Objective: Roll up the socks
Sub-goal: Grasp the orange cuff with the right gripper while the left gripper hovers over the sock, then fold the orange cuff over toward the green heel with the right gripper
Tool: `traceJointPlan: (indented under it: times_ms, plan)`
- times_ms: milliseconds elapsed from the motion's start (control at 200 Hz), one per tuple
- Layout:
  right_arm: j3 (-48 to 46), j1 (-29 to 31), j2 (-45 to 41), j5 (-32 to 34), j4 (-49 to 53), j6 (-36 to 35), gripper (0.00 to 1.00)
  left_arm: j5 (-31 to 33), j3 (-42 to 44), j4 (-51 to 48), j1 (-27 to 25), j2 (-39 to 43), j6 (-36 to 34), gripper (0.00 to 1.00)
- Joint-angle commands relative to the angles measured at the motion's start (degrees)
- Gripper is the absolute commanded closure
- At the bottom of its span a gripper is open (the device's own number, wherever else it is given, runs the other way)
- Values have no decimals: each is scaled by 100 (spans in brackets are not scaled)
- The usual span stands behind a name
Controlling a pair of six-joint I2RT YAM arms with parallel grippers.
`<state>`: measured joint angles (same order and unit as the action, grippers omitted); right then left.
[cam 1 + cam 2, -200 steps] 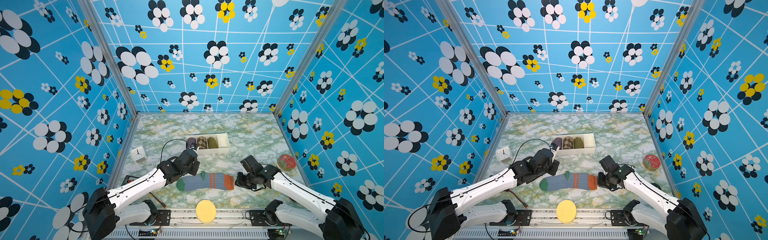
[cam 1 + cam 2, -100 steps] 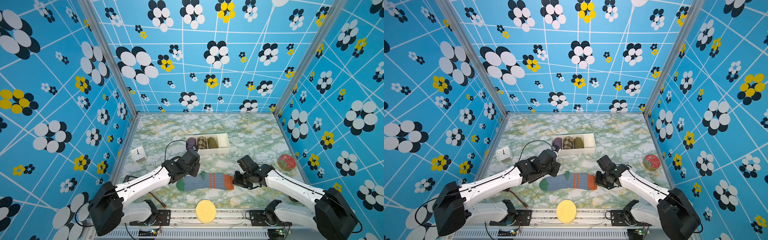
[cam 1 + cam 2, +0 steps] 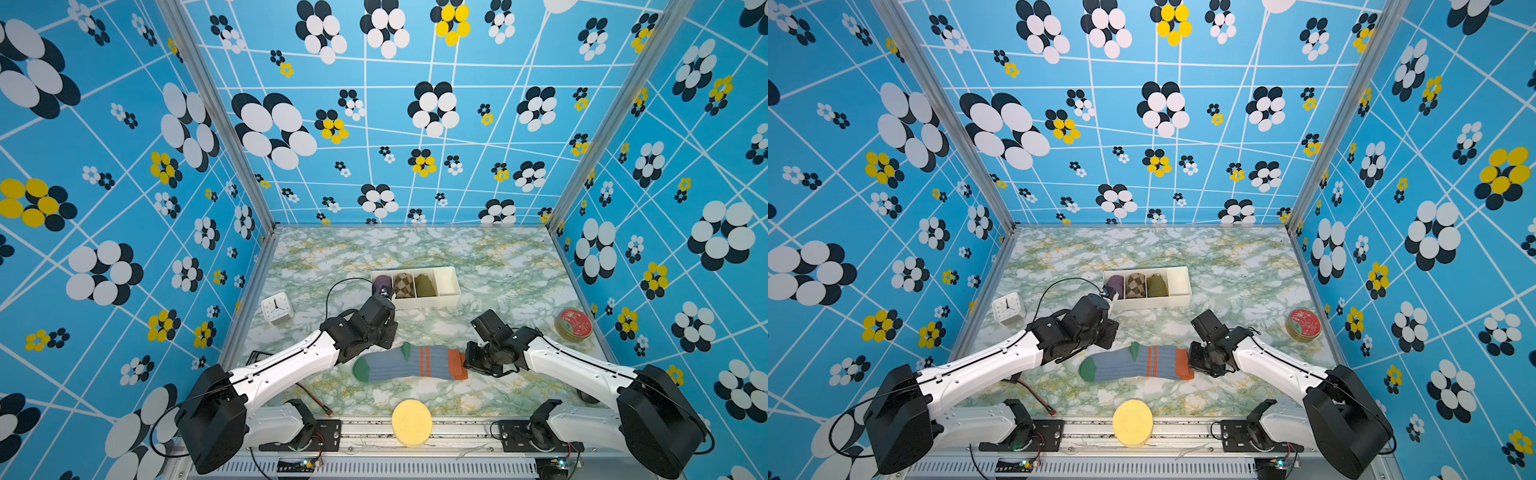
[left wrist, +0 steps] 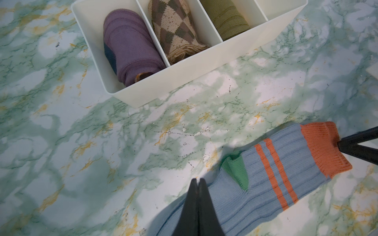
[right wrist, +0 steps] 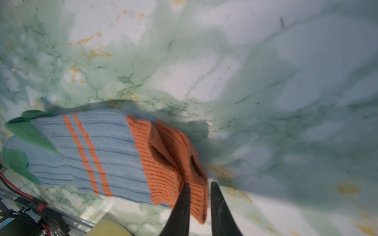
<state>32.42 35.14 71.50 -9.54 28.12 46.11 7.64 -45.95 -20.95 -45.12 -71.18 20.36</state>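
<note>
— What's nearest you, and how much room?

— A round yellow sponge (image 3: 411,422) at the front edge, with open bench (image 3: 498,270) behind it. The grey-blue ribbed socks (image 3: 409,362) lie flat there, stacked, orange cuffs (image 5: 163,163) rightward. My left hand (image 4: 197,180) is pinched together at their foot edge. My right hand (image 5: 198,186) straddles a cuff, fingers slightly apart. A white divided box (image 3: 424,302) sits beyond.
</note>
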Motion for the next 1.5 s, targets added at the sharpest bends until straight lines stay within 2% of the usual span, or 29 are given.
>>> traceJointPlan:
  times_ms: [0, 285, 500, 1020, 1494]
  plan:
    - [-34, 25, 115, 119, -76, 12, 79, -138, -79, 43, 69, 139, -6, 99]
    - [-28, 28, 259, 119, -158, -31, 87, -208, -151, 24, 118, 113, -40, 99]
    - [72, 28, 151, 169, -46, -123, 100, -227, -177, 41, 140, 86, -47, 98]
    - [653, 233, -207, 330, 388, -304, 100, -218, -80, 92, 164, 192, -19, 99]
    - [1230, 917, 393, 94, -47, -134, 100, -272, -29, 144, 175, 245, -23, 99]
